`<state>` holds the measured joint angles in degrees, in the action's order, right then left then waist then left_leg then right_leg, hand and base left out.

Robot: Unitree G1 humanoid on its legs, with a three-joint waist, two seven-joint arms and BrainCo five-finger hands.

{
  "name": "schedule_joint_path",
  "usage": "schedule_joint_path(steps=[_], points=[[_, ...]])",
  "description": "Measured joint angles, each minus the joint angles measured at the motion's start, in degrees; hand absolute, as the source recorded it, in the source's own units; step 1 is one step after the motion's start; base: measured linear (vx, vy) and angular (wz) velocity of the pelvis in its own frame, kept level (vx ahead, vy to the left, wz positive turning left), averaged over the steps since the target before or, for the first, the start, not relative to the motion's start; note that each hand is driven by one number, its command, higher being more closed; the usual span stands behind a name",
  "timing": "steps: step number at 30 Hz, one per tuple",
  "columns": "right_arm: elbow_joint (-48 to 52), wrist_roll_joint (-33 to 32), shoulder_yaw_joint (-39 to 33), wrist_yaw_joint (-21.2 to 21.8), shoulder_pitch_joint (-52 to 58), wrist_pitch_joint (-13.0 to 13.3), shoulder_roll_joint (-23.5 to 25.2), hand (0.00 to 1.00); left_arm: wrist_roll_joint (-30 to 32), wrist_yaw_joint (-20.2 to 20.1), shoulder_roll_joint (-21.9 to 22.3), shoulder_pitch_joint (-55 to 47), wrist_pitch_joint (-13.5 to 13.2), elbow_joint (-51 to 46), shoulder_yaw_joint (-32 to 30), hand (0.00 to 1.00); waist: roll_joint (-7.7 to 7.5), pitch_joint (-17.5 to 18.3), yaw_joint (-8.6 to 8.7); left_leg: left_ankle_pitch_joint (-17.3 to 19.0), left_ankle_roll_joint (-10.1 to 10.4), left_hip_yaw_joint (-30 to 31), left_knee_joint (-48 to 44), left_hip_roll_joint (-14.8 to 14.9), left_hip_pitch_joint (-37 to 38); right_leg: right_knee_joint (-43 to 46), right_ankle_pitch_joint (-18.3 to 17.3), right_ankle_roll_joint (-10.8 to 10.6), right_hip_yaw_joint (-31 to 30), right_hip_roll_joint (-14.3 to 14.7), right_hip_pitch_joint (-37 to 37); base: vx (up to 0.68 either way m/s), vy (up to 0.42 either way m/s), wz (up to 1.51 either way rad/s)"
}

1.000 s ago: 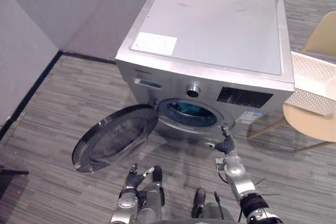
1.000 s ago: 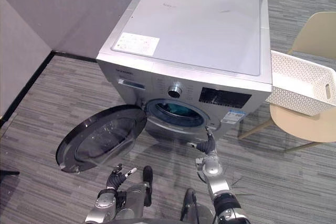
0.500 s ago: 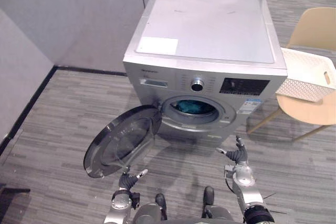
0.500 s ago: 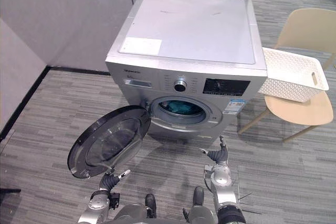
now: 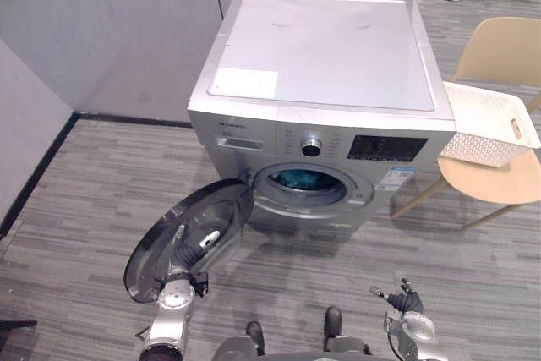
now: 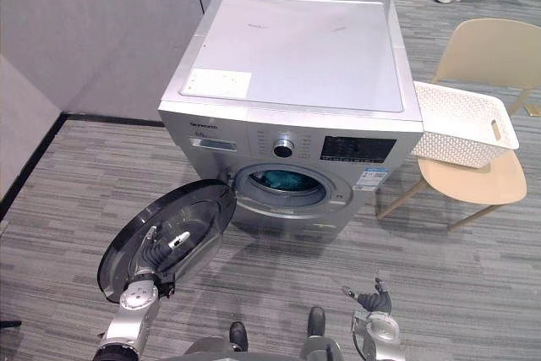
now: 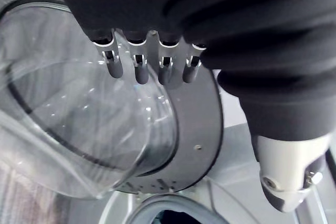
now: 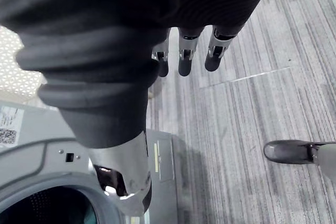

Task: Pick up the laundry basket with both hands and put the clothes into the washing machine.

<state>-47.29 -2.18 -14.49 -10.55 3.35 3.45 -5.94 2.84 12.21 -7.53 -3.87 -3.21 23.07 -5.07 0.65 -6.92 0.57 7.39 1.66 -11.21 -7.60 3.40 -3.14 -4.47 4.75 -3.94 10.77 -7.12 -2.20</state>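
Left hand [image 5: 193, 245] reaches, fingers straight, toward the silver front-loading washing machine's [image 5: 321, 82] swung-open round glass door [image 5: 224, 209] (contact unclear). Right hand [image 5: 404, 302] hangs low, fingers relaxed. Teal clothes [image 5: 296, 178] lie in the drum. The white perforated laundry basket [image 5: 490, 124] rests on a beige chair [image 5: 494, 183].

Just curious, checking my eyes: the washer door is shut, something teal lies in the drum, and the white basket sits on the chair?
No: the door stands open, as the right eye view shows. The teal thing in the drum and the basket on the chair are right.
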Motion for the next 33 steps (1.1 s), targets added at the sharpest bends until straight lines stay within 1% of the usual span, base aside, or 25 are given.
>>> schedule_joint_path(steps=[3,6,7,9,10,11,12,14,15,17,21,22,24,26,29,30,32,33], points=[[2.0,0.0,0.5,0.8,1.0,0.2,0.0,0.0,0.1,0.2,0.0,-0.1,0.0,-3.3,-0.7,0.0,-0.1,1.0,0.09,-0.4,-0.1,0.1,1.1,-0.4,0.1,-0.6,0.0,0.0,0.0,-0.1,0.0,0.02,-0.001,0.03],[2.0,0.1,1.2,0.8,1.3,0.2,0.0,0.0,0.1,0.6,-0.3,0.3,-0.3,-5.9,-4.6,0.0,-0.23,1.4,0.18,-0.6,0.0,0.1,1.8,-0.4,0.6,-0.7,0.0,0.0,0.1,0.1,0.1,0.02,-0.007,-0.02],[2.1,0.2,1.2,0.9,1.6,0.2,0.0,0.0,0.0,0.8,-1.0,0.8,-0.6,-6.6,-6.2,0.0,-0.23,1.4,0.17,-0.6,0.0,0.1,1.8,-0.4,0.6,-0.8,0.0,0.0,0.1,0.2,0.1,0.0,0.0,0.0],[2.3,0.5,1.3,0.9,2.0,0.2,-0.1,0.0,0.0,1.7,-2.8,1.5,-1.4,-7.0,-7.5,0.0,-0.25,1.4,0.1,-0.6,0.0,0.2,1.8,-0.4,0.6,-0.7,0.0,0.0,0.2,0.2,0.2,0.0,0.0,0.0],[2.4,0.6,1.4,1.1,2.3,0.2,0.0,0.0,0.0,2.2,-4.5,2.1,-1.7,-7.0,-9.1,0.0,-0.29,1.4,0.07,-0.6,0.0,0.2,1.8,-0.4,0.6,-0.7,0.0,0.0,0.2,0.2,0.2,0.0,0.0,0.0],[2.7,0.6,1.4,1.5,2.7,0.2,-0.1,0.0,0.0,3.0,-6.4,2.9,-1.7,-6.9,-10.5,0.0,-0.34,1.5,-0.02,-0.6,0.0,0.3,1.8,-0.4,0.6,-0.7,0.0,0.0,0.2,0.2,0.2,0.0,0.0,0.0],[2.8,0.6,1.5,1.8,2.8,0.2,-0.1,0.0,0.0,3.2,-7.3,3.0,-1.7,-6.8,-11.3,0.0,-0.39,1.5,-0.01,-0.6,0.0,0.3,1.8,-0.4,0.6,-0.7,0.0,0.0,0.2,0.2,0.2,0.0,0.0,0.0],[3.2,0.6,2.1,2.0,3.6,0.4,-0.2,0.0,1.2,4.8,-11.3,3.8,-1.7,-5.4,-13.5,0.0,-0.83,1.8,-0.14,-0.6,0.0,0.4,1.7,-0.4,0.4,-0.6,0.0,0.1,0.2,0.2,0.0,-0.03,-0.011,0.03],[3.2,0.6,2.2,2.0,3.7,0.4,-0.2,0.0,1.4,5.1,-12.2,4.1,-1.7,-4.7,-13.8,0.0,-0.99,1.9,-0.21,-0.6,0.0,0.5,1.7,-0.4,0.2,-0.6,0.0,0.1,0.3,0.2,0.0,-0.04,-0.016,0.1],[3.2,0.6,2.6,2.0,4.4,0.5,-0.2,0.0,3.4,5.6,-14.4,5.2,-1.6,-2.6,-15.7,0.0,-1.86,2.3,-0.51,-1.0,0.0,1.2,1.6,-0.4,-0.8,-0.4,-0.1,0.2,0.8,0.1,-0.9,-0.04,-0.021,0.14],[3.2,0.6,2.8,2.0,4.9,0.5,-0.2,0.0,4.7,5.8,-17.1,6.3,-1.4,0.9,-17.4,0.0,-3.29,2.5,-1.44,-1.3,0.0,2.1,1.0,-0.4,-3.5,0.4,-0.2,0.5,1.7,0.1,-3.2,-0.05,-0.027,0.13],[3.2,0.6,2.8,2.0,4.8,0.5,-0.2,0.0,4.9,6.0,-18.0,6.6,-0.9,2.6,-17.9,0.0,-3.56,2.5,-1.41,-1.3,0.0,2.4,0.7,-0.3,-4.1,0.4,-0.2,0.5,1.7,0.1,-3.4,-0.03,-0.018,0.13],[3.2,0.6,2.9,2.1,4.7,0.6,-0.2,0.0,7.7,6.1,-21.0,7.7,0.5,6.4,-17.9,0.0,-4.68,2.0,-1.47,-1.3,0.1,2.9,0.1,-0.3,-5.4,0.4,-0.2,0.5,2.1,0.1,-4.3,-0.03,-0.017,0.13],[3.2,0.6,2.9,2.1,4.6,0.6,-0.2,0.0,9.4,5.8,-22.2,8.1,0.8,7.5,-17.8,0.0,-5.41,1.7,-1.49,-1.3,0.1,3.3,-0.5,-0.3,-6.6,0.5,-0.2,0.6,2.5,0.1,-4.9,-0.03,-0.013,0.11],[3.2,0.6,3.3,2.2,3.3,0.7,-0.3,0.0,10.9,4.3,-24.9,11.9,0.8,10.8,-16.8,0.0,-7.22,-0.2,-1.49,-1.2,0.1,4.2,-2.8,-0.1,-10.4,0.5,0.5,1.5,3.3,0.2,-7.1,-0.07,-0.008,0.15],[3.3,0.6,3.4,2.2,3.1,0.8,-0.3,0.0,10.9,3.9,-25.3,12.7,0.8,11.5,-16.3,0.0,-7.52,-0.6,-1.51,-1.2,0.1,4.4,-3.2,0.0,-11.1,0.5,0.6,1.6,3.4,0.3,-7.5,-0.07,-0.003,0.18],[3.9,0.6,3.9,3.1,2.6,1.3,-0.3,0.0,10.8,2.4,-26.0,16.1,0.6,14.1,-12.8,0.0,-8.29,-2.8,-1.52,-1.2,0.1,5.2,-4.7,0.3,-12.8,0.7,0.9,2.0,4.2,0.4,-8.2,-0.09,-0.003,0.16],[3.9,0.5,4.1,3.1,2.5,1.3,-0.3,0.0,10.8,2.1,-26.0,16.7,0.5,14.7,-11.8,0.0,-8.38,-3.4,-1.48,-1.2,0.1,5.5,-5.0,0.3,-13.1,0.7,1.0,2.1,4.4,0.5,-8.2,-0.11,-0.005,0.11]])
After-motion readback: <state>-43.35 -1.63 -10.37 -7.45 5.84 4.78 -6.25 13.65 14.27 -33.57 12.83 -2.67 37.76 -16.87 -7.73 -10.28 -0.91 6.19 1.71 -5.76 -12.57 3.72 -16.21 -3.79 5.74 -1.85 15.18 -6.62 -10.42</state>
